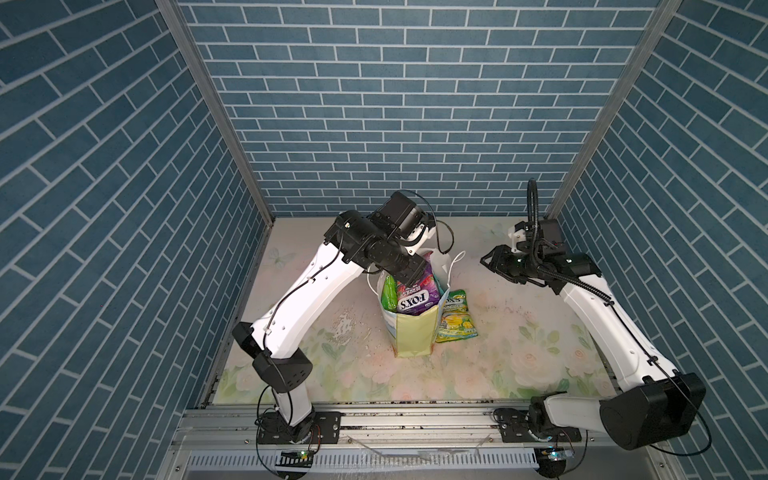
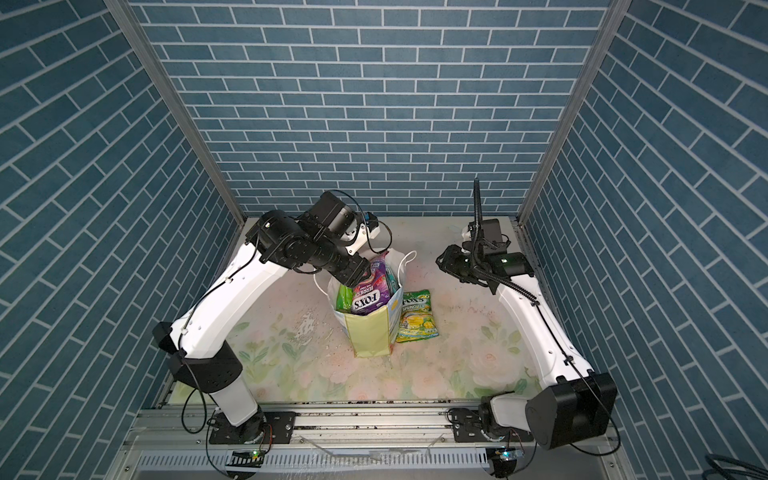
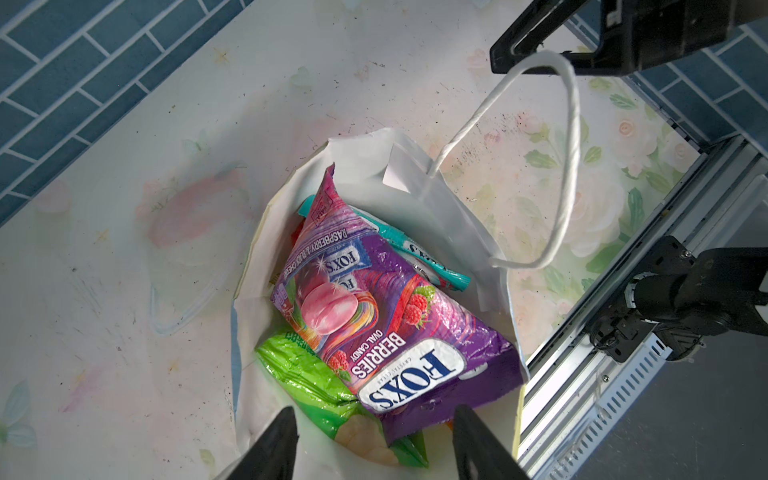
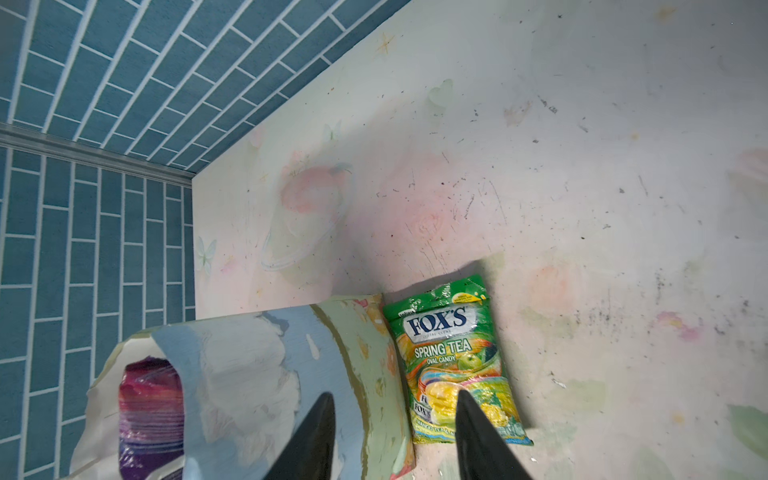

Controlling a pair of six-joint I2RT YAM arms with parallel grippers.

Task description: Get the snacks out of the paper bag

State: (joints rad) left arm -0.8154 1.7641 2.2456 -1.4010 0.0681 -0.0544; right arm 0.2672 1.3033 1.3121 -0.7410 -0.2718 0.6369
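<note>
The paper bag (image 1: 413, 332) stands upright mid-table with its mouth open. A purple FOX'S pack (image 1: 415, 297) sticks out of it, with a green chip bag (image 1: 389, 293) and a teal pack (image 3: 415, 249) beside it. A yellow-green FOX'S pack (image 1: 455, 318) lies flat on the table against the bag's right side. My left gripper (image 3: 374, 415) hovers open over the bag mouth, its fingertips either side of the purple pack's end and gripping nothing. My right gripper (image 1: 486, 259) is open and empty, raised to the right of the bag, near a white cord handle (image 1: 459, 255).
Blue brick walls (image 1: 374, 124) close in the back and both sides. An aluminium rail (image 1: 415, 419) with both arm bases runs along the front edge. The floral tabletop (image 1: 519, 353) is bare to the front of the bag.
</note>
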